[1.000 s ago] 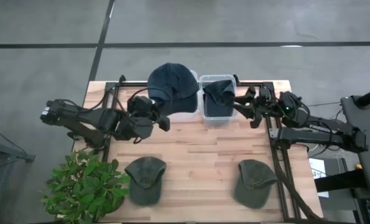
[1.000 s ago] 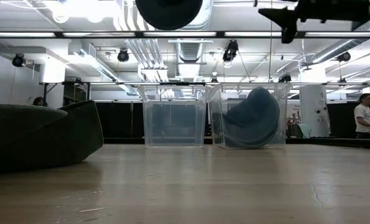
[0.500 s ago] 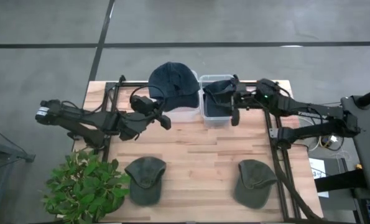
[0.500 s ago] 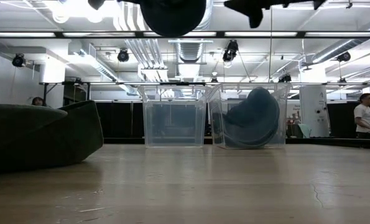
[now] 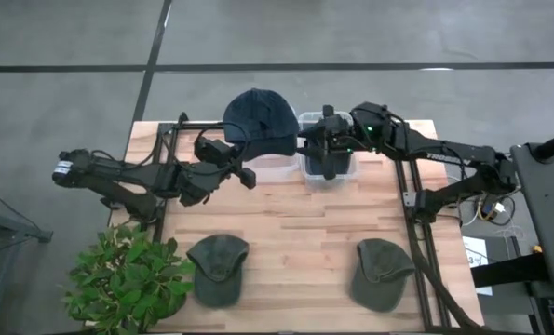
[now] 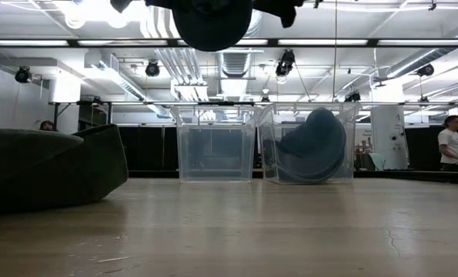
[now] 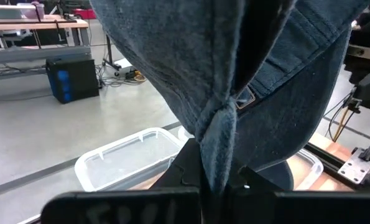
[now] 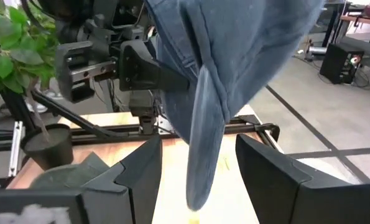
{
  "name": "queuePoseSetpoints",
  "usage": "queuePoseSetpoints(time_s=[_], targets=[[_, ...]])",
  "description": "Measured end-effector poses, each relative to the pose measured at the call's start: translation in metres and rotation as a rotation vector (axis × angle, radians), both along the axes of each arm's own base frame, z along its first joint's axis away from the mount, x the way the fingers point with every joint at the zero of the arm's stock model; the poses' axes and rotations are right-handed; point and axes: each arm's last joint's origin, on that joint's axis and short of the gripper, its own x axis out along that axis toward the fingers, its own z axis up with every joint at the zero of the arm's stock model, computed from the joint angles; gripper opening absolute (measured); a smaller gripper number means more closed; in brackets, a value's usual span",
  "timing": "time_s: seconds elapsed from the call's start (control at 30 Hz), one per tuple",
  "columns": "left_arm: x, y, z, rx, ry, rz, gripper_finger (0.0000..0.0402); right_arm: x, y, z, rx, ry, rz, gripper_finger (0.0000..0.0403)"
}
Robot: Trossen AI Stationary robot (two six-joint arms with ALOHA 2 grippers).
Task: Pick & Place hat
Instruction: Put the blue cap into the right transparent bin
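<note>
A blue denim cap (image 5: 258, 119) hangs high over the left clear bin (image 5: 275, 169), held by my left gripper (image 7: 219, 180), which is shut on it. In the low view the cap (image 6: 209, 19) shows at the top edge. My right gripper (image 8: 200, 180) is open beside the cap, above the right clear bin (image 5: 328, 175). Its fingers stand on either side of the cap's brim (image 8: 203, 143) without touching. A second blue cap (image 6: 313, 146) leans inside the right bin. Two green caps (image 5: 216, 265) (image 5: 381, 270) lie on the table's near part. My left gripper pinches the blue cap at its back, by a bunched fold of denim (image 7: 217, 134) next to the strap's buckle (image 7: 242, 99). The cap is lifted clear of the table and the bins, and its crown stands out beyond the fingers.
A potted plant (image 5: 128, 279) stands at the table's near left corner. Black frame rails (image 5: 416, 233) run along the table's sides. Bare wood (image 5: 295, 242) lies between the two green caps. A person (image 6: 450, 146) stands far back in the room.
My right gripper has swung from the table's right side toward the left, passing over the right bin and ending close to the held blue cap. My left gripper has kept the cap aloft in nearly the same place.
</note>
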Motion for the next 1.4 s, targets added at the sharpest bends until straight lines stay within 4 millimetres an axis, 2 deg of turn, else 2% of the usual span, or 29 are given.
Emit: queuePoseSetpoints(time_s=[0.33, 0.5, 0.63, 0.83, 0.87, 1.03, 1.23, 1.4], targets=[[0.0, 0.002, 0.0, 0.002, 0.005, 0.006, 0.0004, 0.029, -0.008, 0.004, 0.013, 0.006, -0.002, 0.0197], [0.001, 0.002, 0.0, 0.0, 0.007, -0.003, 0.0004, 0.039, -0.012, 0.003, 0.071, 0.01, -0.013, 0.0176], [0.001, 0.002, -0.001, 0.0, 0.01, -0.013, 0.0004, 0.042, -0.014, 0.002, 0.088, 0.019, -0.053, 0.0133], [0.001, 0.002, -0.001, -0.005, 0.011, -0.032, 0.0004, 0.043, -0.015, 0.001, 0.083, 0.031, -0.105, 0.0028], [0.002, 0.001, -0.001, -0.006, 0.012, -0.035, 0.0004, 0.043, -0.015, 0.0, 0.082, 0.033, -0.11, 0.002], [0.002, 0.001, -0.001, 0.007, 0.029, -0.046, 0.0005, 0.042, -0.013, 0.002, 0.083, 0.03, -0.139, 0.0014], [0.002, 0.001, -0.001, 0.018, 0.047, -0.062, 0.0037, 0.041, -0.013, 0.002, 0.106, 0.028, -0.146, 0.0011], [0.002, 0.001, -0.001, 0.008, 0.034, -0.059, 0.0042, 0.041, -0.014, 0.002, 0.13, 0.027, -0.178, 0.001]])
